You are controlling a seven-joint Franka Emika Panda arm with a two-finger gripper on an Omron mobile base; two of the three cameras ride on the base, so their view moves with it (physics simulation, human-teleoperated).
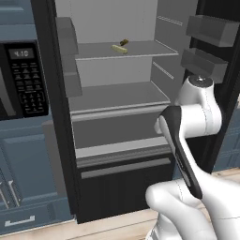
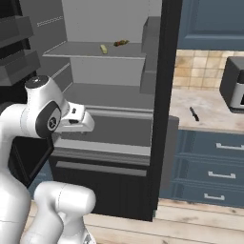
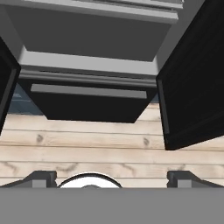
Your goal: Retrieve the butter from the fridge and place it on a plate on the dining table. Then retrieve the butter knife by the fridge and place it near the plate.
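Two doors of the fridge (image 1: 117,122) stand open in the left base view, baring pale grey shelves. On the upper shelf (image 1: 126,50) lies the butter (image 1: 119,48), a slim pale yellow stick, with a small dark brown lump (image 1: 124,42) just behind it. Both sit well above and beyond the arm (image 1: 192,117), whose elbow is folded in front of the right door. A microwave (image 1: 21,79) is set in the blue-grey cabinet to the left.

From the right base view, the butter (image 2: 104,49) and the brown lump (image 2: 121,43) rest on that same high shelf, far above the hand's height. Past the fridge's right door, the butter knife (image 2: 194,113) lies dark and thin on the marbled desk (image 2: 200,112) over blue drawers (image 2: 214,171), near a toaster (image 2: 234,83).

Looking along the hand (image 3: 112,177), its two fingertips (image 3: 41,177) stand wide apart, holding nothing. Ahead are the wooden floor (image 3: 87,146), the fridge's black bottom drawer (image 3: 87,103) and the edge of the right door (image 3: 190,83)
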